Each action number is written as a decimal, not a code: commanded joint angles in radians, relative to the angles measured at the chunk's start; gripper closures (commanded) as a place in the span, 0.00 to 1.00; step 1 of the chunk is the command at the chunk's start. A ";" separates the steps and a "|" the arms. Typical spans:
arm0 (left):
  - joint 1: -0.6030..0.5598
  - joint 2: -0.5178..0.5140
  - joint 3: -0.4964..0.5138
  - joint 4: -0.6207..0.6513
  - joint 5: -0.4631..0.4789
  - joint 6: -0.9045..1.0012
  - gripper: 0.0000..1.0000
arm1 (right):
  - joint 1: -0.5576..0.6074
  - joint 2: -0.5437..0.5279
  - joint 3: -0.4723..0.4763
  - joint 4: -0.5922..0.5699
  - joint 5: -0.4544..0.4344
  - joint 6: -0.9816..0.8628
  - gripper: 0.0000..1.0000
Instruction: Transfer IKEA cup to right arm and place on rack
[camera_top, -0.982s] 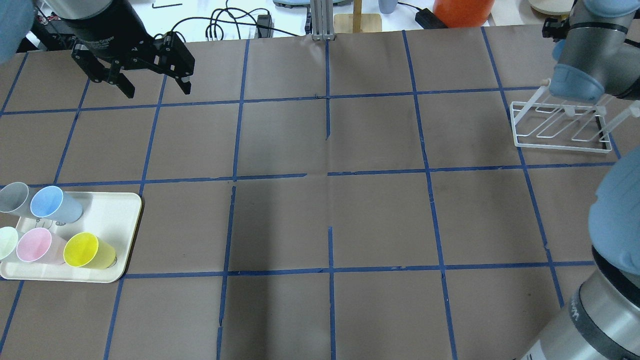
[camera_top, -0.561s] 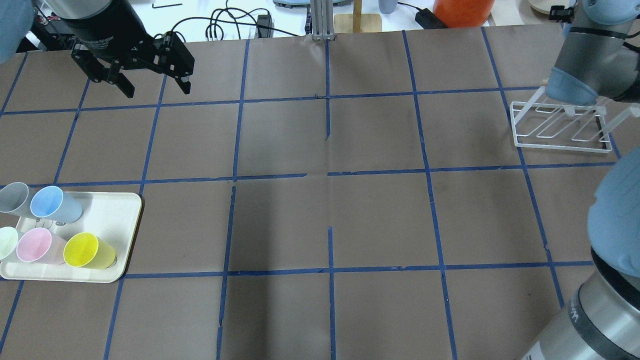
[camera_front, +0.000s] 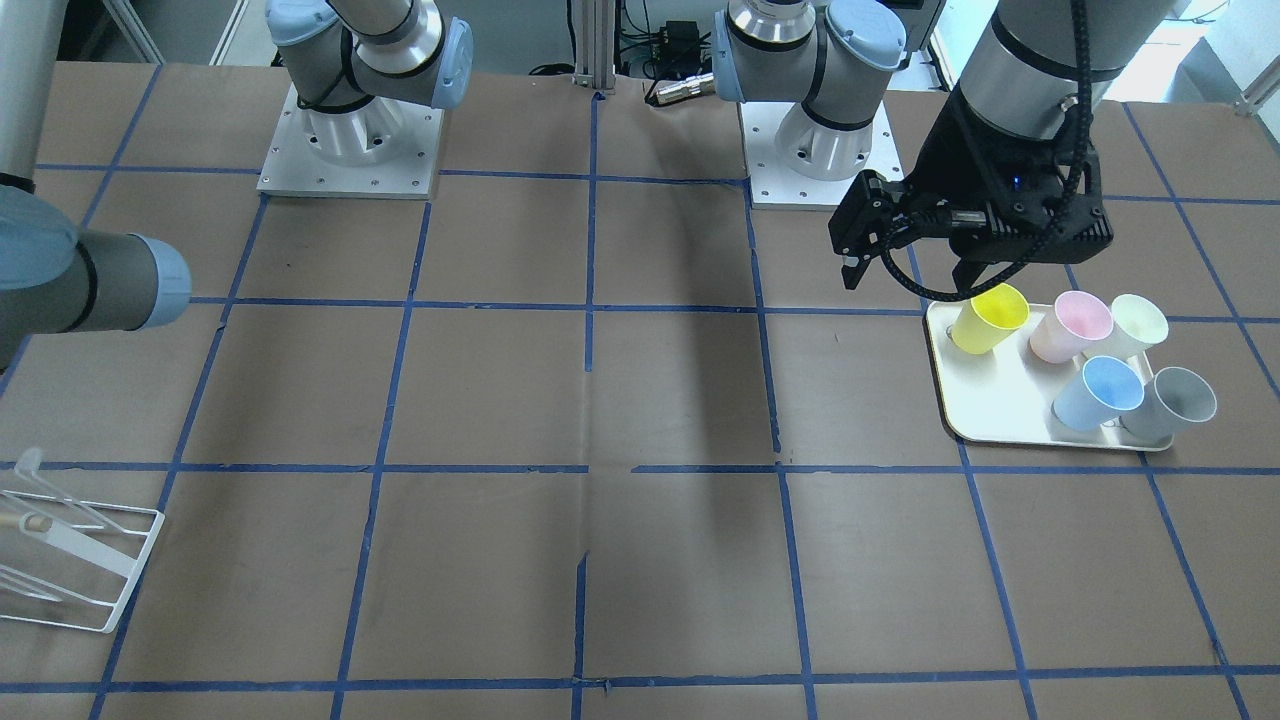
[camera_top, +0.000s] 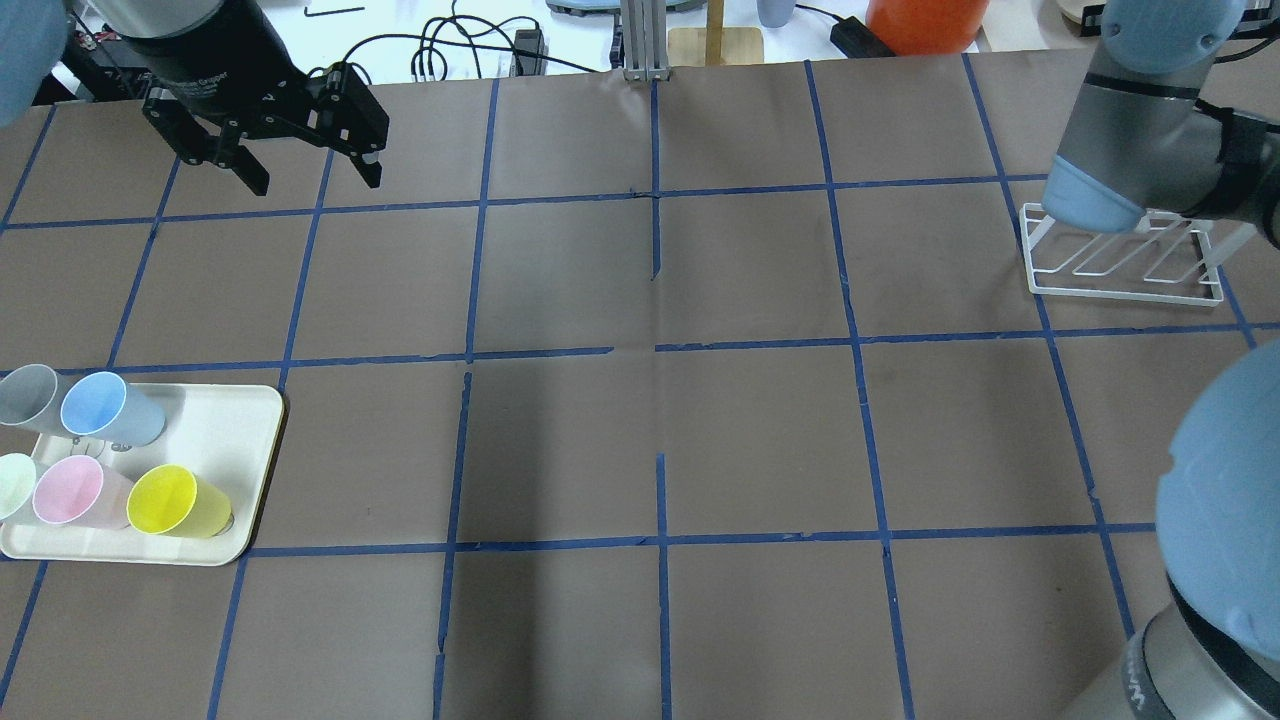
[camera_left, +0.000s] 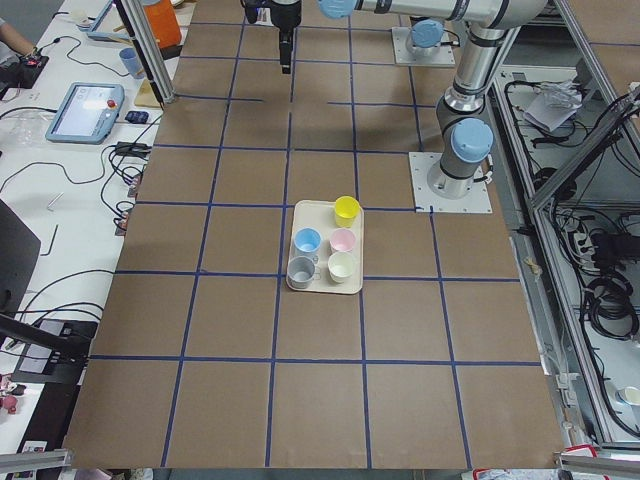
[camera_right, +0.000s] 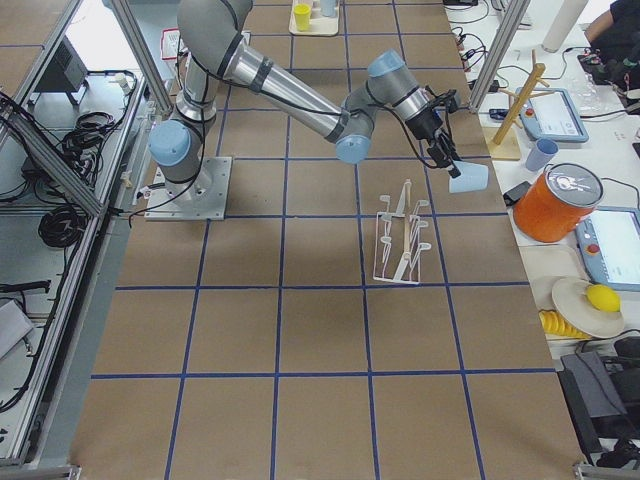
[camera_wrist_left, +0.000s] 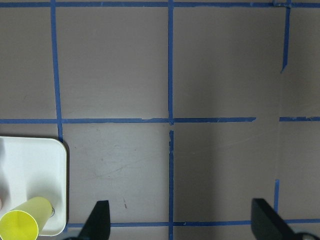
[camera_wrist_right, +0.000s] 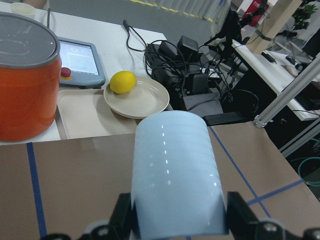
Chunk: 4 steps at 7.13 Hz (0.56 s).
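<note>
Placement should go best if the right end effector, clamped on the IKEA cup aloft near the rack at the surface's far right corner, lowers it mouth-down squarely before letting go, while the left end effector hangs with fingers apart.

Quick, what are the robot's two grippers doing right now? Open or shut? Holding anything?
Left gripper: open, holding nothing.
Right gripper: shut on the blue cup.
</note>
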 joint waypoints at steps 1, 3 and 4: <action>0.002 0.000 0.002 0.000 0.000 0.000 0.00 | 0.060 -0.004 0.143 -0.202 -0.152 -0.030 1.00; 0.002 0.000 0.002 0.000 0.000 0.000 0.00 | 0.068 -0.014 0.256 -0.338 -0.161 -0.034 1.00; 0.002 0.002 0.000 0.000 0.000 0.000 0.00 | 0.068 -0.043 0.299 -0.340 -0.175 -0.026 1.00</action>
